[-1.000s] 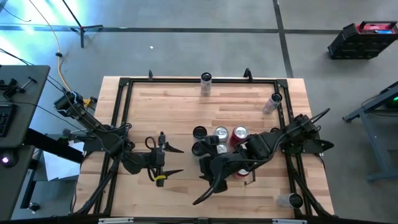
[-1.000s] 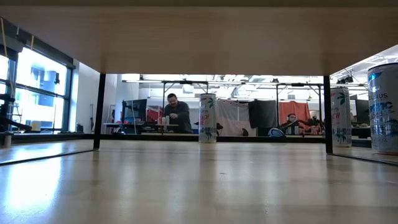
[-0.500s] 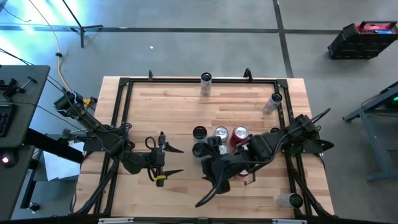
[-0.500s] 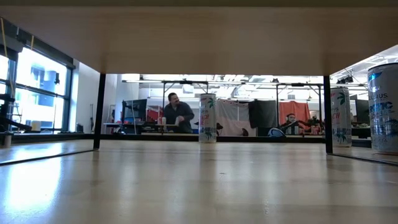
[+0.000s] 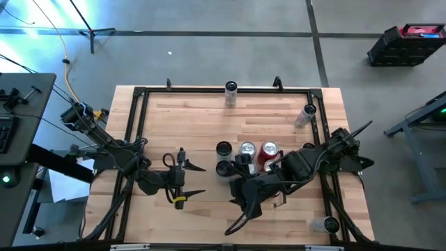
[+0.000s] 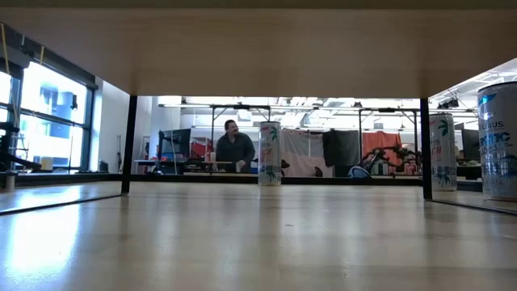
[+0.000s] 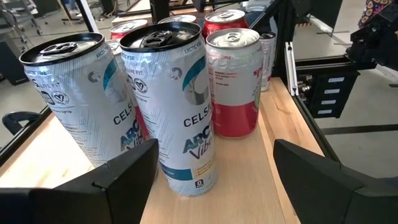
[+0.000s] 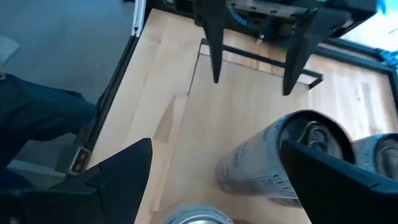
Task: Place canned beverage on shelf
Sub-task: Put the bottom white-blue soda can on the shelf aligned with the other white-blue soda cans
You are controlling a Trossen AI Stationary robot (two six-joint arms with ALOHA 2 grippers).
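Several beverage cans stand upright in a cluster on the light-wood table. Two white cans with black tops and a red-and-silver can are the nearest in the left wrist view. My left gripper is open to the left of the cluster. It points at the cans, and the nearest white can stands just ahead of its fingers. My right gripper hangs open above the cluster's near side, over a silver can. A thin black rail of the shelf shows beyond that can.
Single cans stand at the far rail, the right rail and the near right corner. A black frame edges the tabletop. Bare wood lies at the far centre and far left. A person moves in the room behind the table.
My right gripper has drifted a little toward the table's near right, still open and above the cans. The cans have not moved.
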